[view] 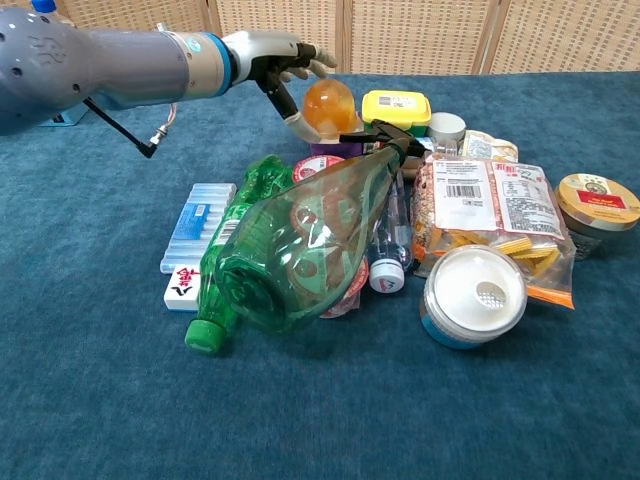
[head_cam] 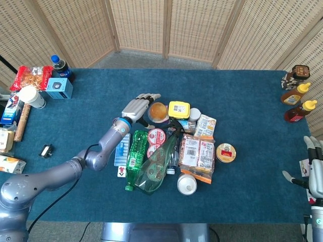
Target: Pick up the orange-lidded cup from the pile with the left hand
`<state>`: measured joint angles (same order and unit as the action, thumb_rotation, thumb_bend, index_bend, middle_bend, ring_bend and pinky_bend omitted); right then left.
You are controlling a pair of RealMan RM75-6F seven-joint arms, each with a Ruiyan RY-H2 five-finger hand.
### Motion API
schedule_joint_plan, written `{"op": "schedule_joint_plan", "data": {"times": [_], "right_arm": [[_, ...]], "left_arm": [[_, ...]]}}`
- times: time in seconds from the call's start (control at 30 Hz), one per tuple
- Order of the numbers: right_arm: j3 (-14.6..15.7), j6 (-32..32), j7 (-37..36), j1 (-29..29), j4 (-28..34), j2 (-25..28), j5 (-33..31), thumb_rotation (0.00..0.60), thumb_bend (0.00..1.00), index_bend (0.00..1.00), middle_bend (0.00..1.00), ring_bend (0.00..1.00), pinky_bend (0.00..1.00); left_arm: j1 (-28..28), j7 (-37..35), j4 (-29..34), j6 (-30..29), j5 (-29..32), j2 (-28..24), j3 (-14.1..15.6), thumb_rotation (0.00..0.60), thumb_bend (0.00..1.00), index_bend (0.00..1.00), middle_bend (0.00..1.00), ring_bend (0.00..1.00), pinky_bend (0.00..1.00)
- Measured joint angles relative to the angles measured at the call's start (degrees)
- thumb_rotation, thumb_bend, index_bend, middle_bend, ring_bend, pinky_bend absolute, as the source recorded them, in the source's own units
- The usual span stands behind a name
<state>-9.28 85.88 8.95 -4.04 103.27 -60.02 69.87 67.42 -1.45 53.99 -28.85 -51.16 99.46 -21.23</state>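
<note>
Orange-lidded cup (head_cam: 158, 112) (view: 328, 108) is shown at the back edge of the pile, left of its middle, just beside a yellow-lidded tub (head_cam: 179, 109) (view: 396, 108) and behind a green plastic bottle (head_cam: 137, 158) (view: 290, 247) laid on its side on the blue table (head_cam: 242, 101) (view: 90, 390). Left hand (head_cam: 137, 106) (view: 277, 58) is seen reaching in at the cup's left side with fingers spread apart around the dome and nothing gripped; whether they touch the lid cannot be told. Right hand (head_cam: 316, 171) is held at the table's right edge, fingers extended and apart, holding nothing.
</note>
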Motion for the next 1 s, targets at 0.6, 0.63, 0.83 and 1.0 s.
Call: {"op": "schedule_joint_plan", "data": {"times": [0.6, 0.63, 0.83, 1.0], "right_arm": [[-0.06, 1.69, -5.59, 2.87, 0.54, 1.9, 0.27, 0.566, 0.0, 0.0, 0.0, 0.0, 0.0], [-0.1, 1.74, -6.03, 2.96, 0.64, 2.0, 0.41, 0.566, 0.0, 0.0, 0.0, 0.0, 0.0], [-0.25, 2.22, -7.51, 3.6, 0.95, 2.64, 1.25, 0.563, 0.0, 0.0, 0.0, 0.0, 0.0], [-0.22, 1.74, -7.83, 3.61, 0.49, 2.26, 1.14, 0.564, 0.0, 0.0, 0.0, 0.0, 0.0]], "left_arm": [[2.12, -2.77, -11.04, -4.45, -2.62, 8.98, -0.99, 0.6, 0.45, 0.49, 0.36, 0.49, 0.33], [2.05, -2.37, -11.36, -4.7, -2.59, 9.23, -0.97, 0.6, 0.47, 0.51, 0.38, 0.52, 0.37], [0.75, -1.49, -10.93, -6.85, -1.79, 9.05, -1.61, 0.6, 0.49, 0.57, 0.49, 0.61, 0.47], [-1.0, -1.49, -6.73, -8.59, -1.18, 6.32, -2.53, 0.6, 0.49, 0.58, 0.5, 0.61, 0.47]]}}
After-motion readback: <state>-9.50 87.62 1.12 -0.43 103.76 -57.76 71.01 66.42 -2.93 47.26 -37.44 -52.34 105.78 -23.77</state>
